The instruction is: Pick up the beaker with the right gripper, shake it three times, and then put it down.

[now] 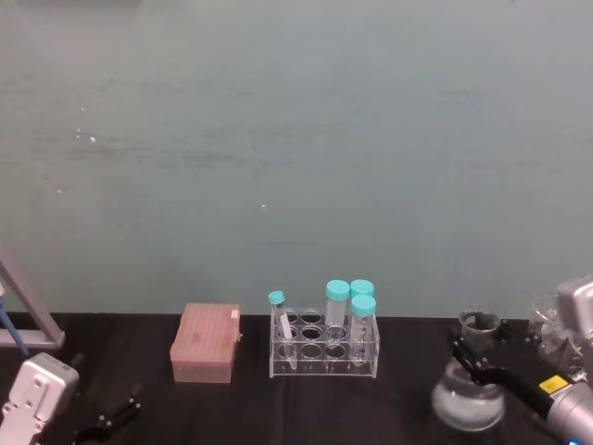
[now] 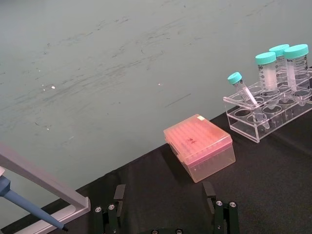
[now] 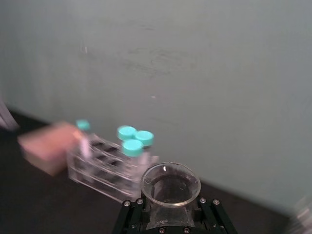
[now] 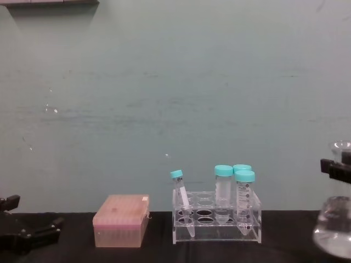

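Grip: my right gripper (image 1: pixel 476 358) pinches beaker (image 1: pixel 468 400) neck, right of tube rack (image 1: pixel 324 360).
Done: grasp (lift unclear).
Remaining: shakes, set-down.
Left gripper (image 2: pixel 163 207): spread, idle.

A pink box (image 1: pixel 206 344) sits on the black table (image 1: pixel 306 413), left of a clear rack (image 1: pixel 324 360) holding four teal-capped tubes (image 1: pixel 337 303), the smallest one tilted.

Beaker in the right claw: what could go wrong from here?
The right claw grips the beaker only at its narrow neck; smooth glass with liquid in the base could slip.
Its top is open, so shaking might splash liquid out.
The rack of capped tubes stands nearby to its left; a wide swing could knock it.
The left claw sits idle on the far left.
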{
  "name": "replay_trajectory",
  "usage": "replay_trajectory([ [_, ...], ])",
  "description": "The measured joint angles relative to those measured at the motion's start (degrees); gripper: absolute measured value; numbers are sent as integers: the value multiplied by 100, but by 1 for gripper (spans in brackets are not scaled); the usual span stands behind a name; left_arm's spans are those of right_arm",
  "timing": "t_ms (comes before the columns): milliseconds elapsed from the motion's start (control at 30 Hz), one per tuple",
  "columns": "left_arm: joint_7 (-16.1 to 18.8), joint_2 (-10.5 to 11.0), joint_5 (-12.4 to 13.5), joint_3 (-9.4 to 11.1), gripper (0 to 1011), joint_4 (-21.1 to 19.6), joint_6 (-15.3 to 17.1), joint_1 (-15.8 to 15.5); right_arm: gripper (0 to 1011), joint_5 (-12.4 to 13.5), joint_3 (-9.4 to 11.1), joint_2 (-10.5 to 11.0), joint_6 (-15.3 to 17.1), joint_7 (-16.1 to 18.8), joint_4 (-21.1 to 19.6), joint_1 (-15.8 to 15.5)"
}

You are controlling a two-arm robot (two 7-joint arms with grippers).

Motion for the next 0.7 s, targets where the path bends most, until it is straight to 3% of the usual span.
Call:
replay_trajectory([
  [100,0,0,0,0,1000,0,0,0,450,774,318,-268,521,217,-10,-24],
  [133,0,0,0,0,1000,0,0,0,450,1207,468,-401,825,278,-10,-27],
  [233,0,0,0,0,1000,0,0,0,450,1745,660,-574,1232,309,7,-16],
  [333,0,0,0,0,1000,0,0,0,450,1978,711,-623,1412,307,26,-4],
  [433,0,0,0,0,1000,0,0,0,450,2053,691,-611,1459,294,27,-3],
  [700,0,0,0,0,1000,0,0,0,450,1919,462,-466,1301,262,13,17],
])
